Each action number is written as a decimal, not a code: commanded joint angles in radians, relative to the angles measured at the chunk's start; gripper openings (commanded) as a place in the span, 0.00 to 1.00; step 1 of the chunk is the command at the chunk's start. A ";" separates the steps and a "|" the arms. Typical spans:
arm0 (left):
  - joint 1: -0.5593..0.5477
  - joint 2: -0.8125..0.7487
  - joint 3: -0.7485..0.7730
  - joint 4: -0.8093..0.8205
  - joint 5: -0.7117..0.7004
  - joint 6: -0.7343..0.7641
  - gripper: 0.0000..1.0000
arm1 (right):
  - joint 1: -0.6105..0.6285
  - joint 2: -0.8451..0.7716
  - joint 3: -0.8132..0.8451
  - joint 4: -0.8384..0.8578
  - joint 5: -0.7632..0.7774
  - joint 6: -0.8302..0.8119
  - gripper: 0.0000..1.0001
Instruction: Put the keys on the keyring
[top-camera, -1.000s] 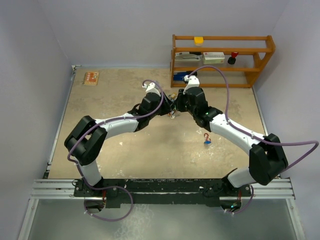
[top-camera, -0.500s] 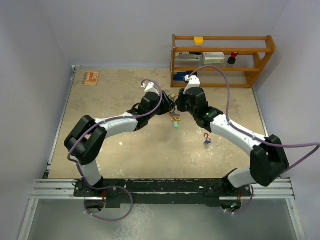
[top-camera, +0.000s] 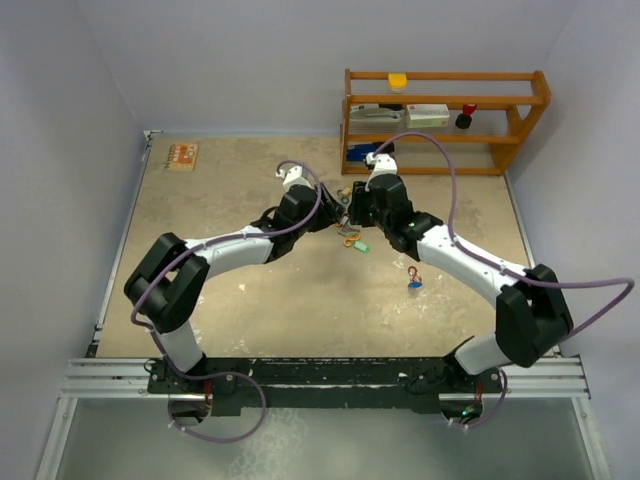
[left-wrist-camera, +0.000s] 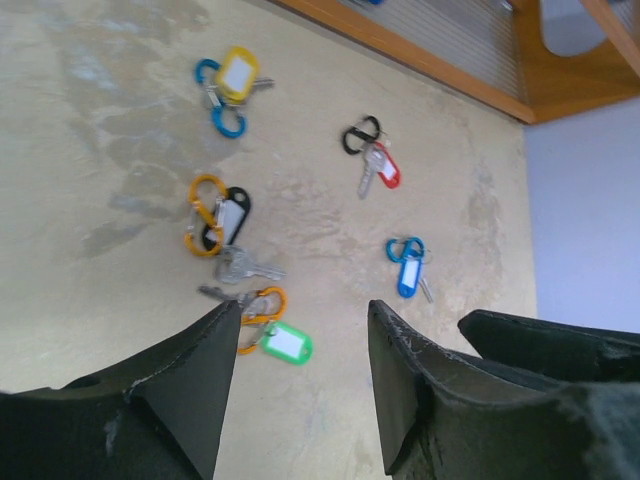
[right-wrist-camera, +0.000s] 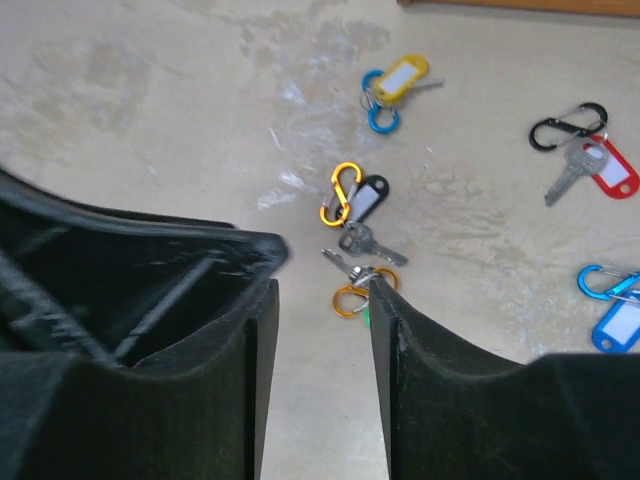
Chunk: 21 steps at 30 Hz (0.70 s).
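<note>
**Both grippers open over the scattered keys**

In the left wrist view the left gripper (left-wrist-camera: 300, 390) stands at the bottom edge. Its jaws are apart and hold nothing. The green-tagged key set (left-wrist-camera: 285, 343) lies in the top of the gap, near the left finger, and the silver keys (left-wrist-camera: 245, 268) lie a little higher. In the right wrist view the right gripper (right-wrist-camera: 322, 370) is parted too and holds nothing. An orange clip (right-wrist-camera: 350, 297) lies at its right fingertip.

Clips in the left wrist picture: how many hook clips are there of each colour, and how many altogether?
Blue clips: 2
Orange clips: 2
Black clip: 1
Total: 5
</note>
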<state>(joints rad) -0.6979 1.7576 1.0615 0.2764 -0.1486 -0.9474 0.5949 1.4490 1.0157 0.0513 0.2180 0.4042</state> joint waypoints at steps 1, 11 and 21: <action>0.029 -0.111 -0.035 -0.066 -0.141 0.020 0.53 | 0.003 0.101 0.086 -0.135 0.032 -0.010 0.46; 0.049 -0.162 -0.087 -0.089 -0.155 0.023 0.53 | 0.003 0.227 0.104 -0.179 0.048 -0.002 0.36; 0.062 -0.166 -0.106 -0.085 -0.145 0.025 0.53 | 0.003 0.316 0.133 -0.164 0.031 -0.011 0.32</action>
<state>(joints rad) -0.6468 1.6283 0.9661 0.1665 -0.2852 -0.9401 0.5949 1.7580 1.1061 -0.1230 0.2436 0.4000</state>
